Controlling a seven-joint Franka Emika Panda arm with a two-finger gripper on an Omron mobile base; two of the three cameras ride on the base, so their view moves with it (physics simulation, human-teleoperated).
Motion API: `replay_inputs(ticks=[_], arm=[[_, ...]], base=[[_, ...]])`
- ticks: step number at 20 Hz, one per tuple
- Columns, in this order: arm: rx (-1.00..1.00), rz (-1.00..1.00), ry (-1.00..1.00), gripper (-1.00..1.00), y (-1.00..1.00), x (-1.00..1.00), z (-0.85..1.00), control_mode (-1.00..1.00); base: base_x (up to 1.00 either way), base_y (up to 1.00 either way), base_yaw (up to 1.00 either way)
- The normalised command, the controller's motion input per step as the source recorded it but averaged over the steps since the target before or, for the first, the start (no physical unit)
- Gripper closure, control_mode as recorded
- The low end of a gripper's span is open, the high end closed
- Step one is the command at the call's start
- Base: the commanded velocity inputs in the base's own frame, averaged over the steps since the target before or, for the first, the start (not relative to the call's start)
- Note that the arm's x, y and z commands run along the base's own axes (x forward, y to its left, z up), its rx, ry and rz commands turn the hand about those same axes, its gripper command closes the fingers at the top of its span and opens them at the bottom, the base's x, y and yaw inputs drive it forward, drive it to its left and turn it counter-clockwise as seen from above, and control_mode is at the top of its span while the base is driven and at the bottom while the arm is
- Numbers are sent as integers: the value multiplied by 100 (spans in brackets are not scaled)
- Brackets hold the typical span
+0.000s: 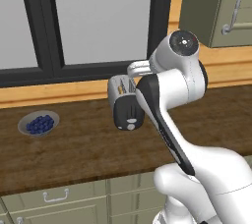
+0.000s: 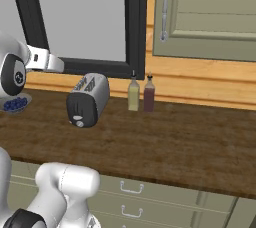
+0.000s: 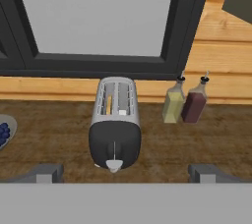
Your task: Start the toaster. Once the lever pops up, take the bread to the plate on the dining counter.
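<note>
A silver toaster (image 1: 122, 101) with a rounded black front panel and a white knob stood on the dark-brown wooden desk (image 1: 74, 149), its right side hidden behind the white robot arm (image 1: 172, 95). The arm rose from the lower right and bent over the desk, its dark-capped joint uppermost. Well to the left of the toaster, near the back of the desk, sat a grey bowl of blueberries (image 1: 39, 123). Behind the desk ran a light wooden wall strip beneath a large black-framed window (image 1: 98, 21). A pale grey-green wall cabinet with a metal handle (image 1: 216, 7) hung at the upper right. Drawers with handles (image 1: 55, 197) lined the desk's front below.
</note>
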Motion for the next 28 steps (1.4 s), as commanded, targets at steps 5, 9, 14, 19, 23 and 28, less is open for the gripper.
replay_inputs(ticks=[5,9,14,19,23,28], arm=[[0,0,0,-100,0,0,0,-100],[0,0,0,-100,0,0,0,-100],[0,0,0,-100,0,0,0,-100],[0,0,0,-100,0,0,0,-100],[0,0,0,-100,0,0,0,-100],[0,0,0,-100,0,0,0,-100]], base=[[0,0,0],[0,0,0],[0,0,0],[0,0,0],[0,0,0],[0,0,0]])
